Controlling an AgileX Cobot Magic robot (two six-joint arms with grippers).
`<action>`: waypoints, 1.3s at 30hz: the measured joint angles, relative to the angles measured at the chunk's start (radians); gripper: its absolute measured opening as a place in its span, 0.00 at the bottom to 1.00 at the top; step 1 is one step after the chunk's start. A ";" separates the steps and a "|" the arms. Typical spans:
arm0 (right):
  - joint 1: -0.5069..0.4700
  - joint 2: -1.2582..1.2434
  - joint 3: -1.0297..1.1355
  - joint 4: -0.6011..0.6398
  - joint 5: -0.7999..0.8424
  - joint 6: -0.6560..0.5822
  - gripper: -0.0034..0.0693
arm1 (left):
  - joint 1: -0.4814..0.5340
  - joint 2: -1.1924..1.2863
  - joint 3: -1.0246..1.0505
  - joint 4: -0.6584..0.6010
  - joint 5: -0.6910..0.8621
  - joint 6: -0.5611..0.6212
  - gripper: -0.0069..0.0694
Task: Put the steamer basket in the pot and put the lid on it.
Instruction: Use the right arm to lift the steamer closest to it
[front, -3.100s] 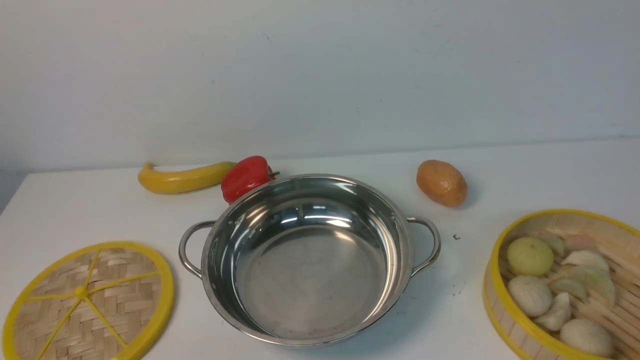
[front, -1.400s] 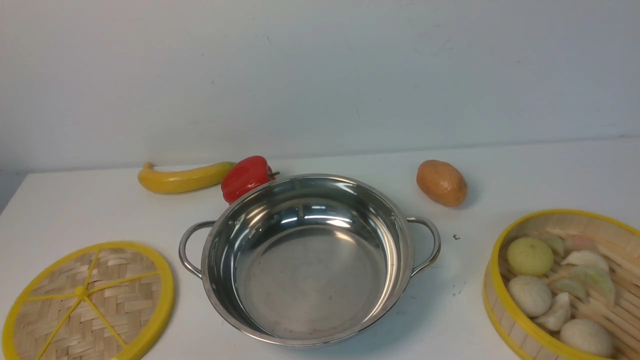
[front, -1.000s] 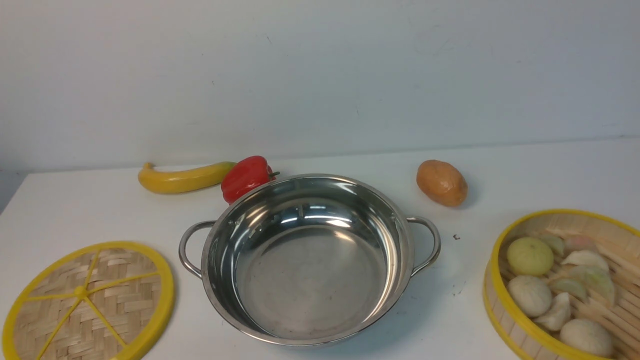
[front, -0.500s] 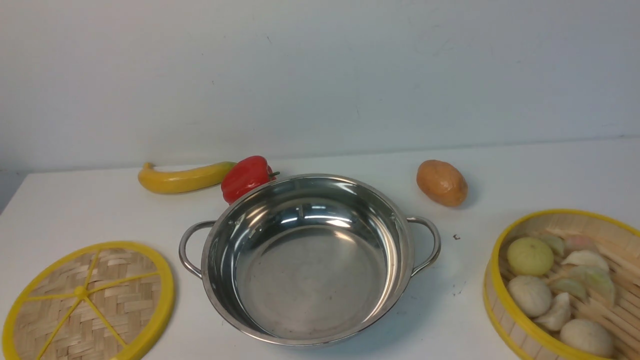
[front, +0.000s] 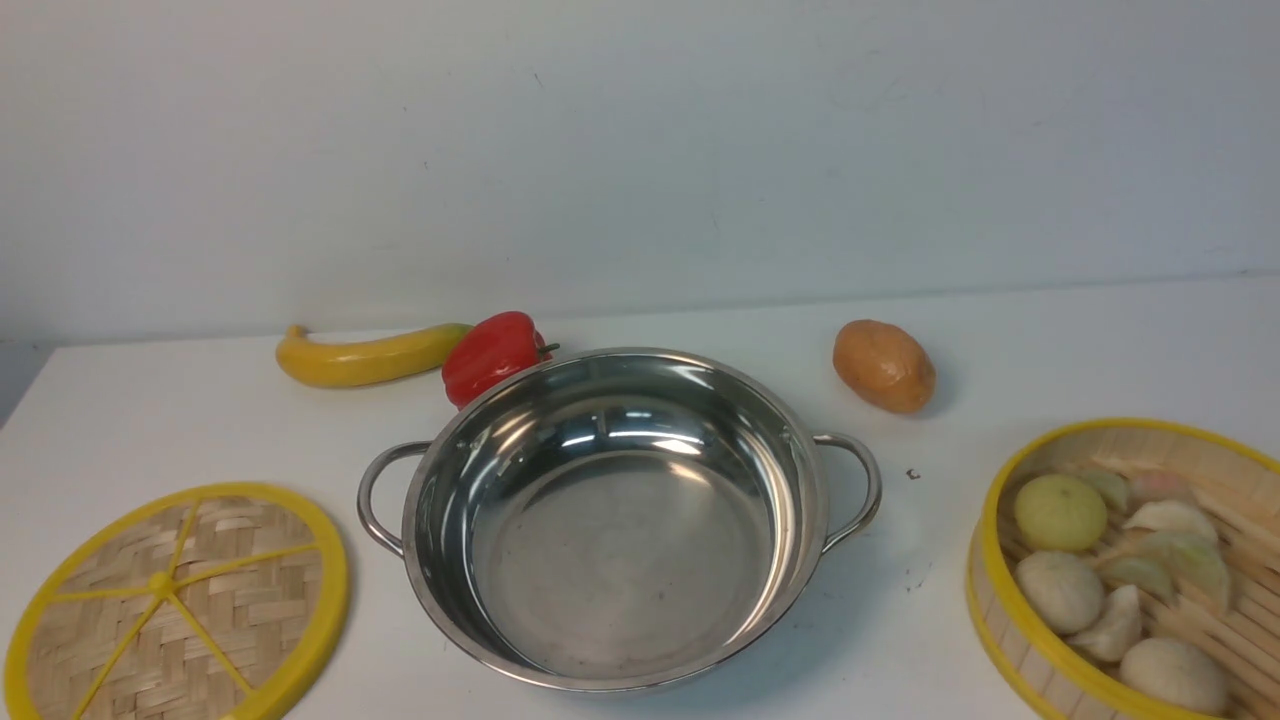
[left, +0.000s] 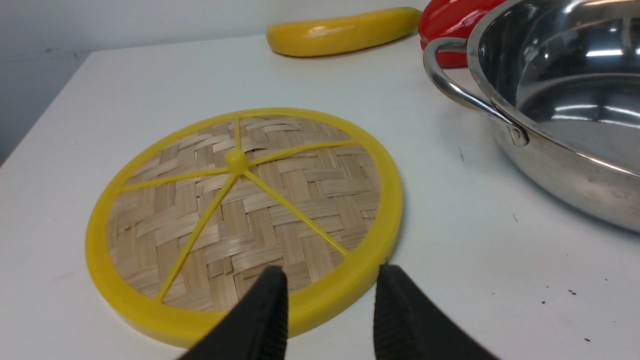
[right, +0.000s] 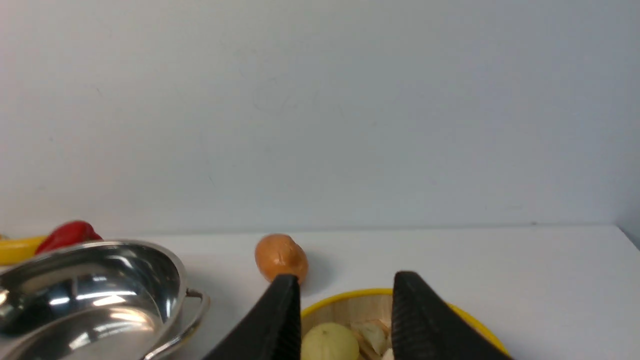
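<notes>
In the front view the pot (front: 615, 560) stands empty at the middle of the white table (front: 200, 430). The lid (front: 180, 605) lies flat to the left of the pot, apart from its handle. The steamer basket (front: 1150, 447), with pale buns (front: 1060, 512) inside, sits to the right of the pot, cut off by the frame edge. Behind the pot a red pepper (front: 495, 355) touches or nearly touches its rim, with a banana (front: 365, 358) beside the pepper. A potato (front: 884, 365) lies behind the pot's right handle. Neither arm appears here.

The left wrist view adds the left gripper (left: 330, 300). Its black fingers stand apart over the lid's near rim, with yellow rim showing in the gap and nothing clamped. The pot's left handle is close by.

The right wrist view alone shows the right gripper (right: 345, 310). Its fingers are spread and empty, with the basket's far rim and one bun framed between them. The pot is off to the left.
</notes>
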 joint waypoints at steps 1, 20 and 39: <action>0.000 0.000 0.000 0.012 -0.008 0.000 0.38 | 0.000 0.000 0.000 0.000 0.000 0.000 0.40; 0.000 0.000 0.000 0.043 -0.020 0.000 0.38 | 0.000 0.000 0.002 -0.157 -0.049 -0.068 0.40; 0.000 0.000 0.000 0.043 0.009 -0.025 0.38 | 0.000 0.011 -0.217 -0.659 0.000 0.124 0.40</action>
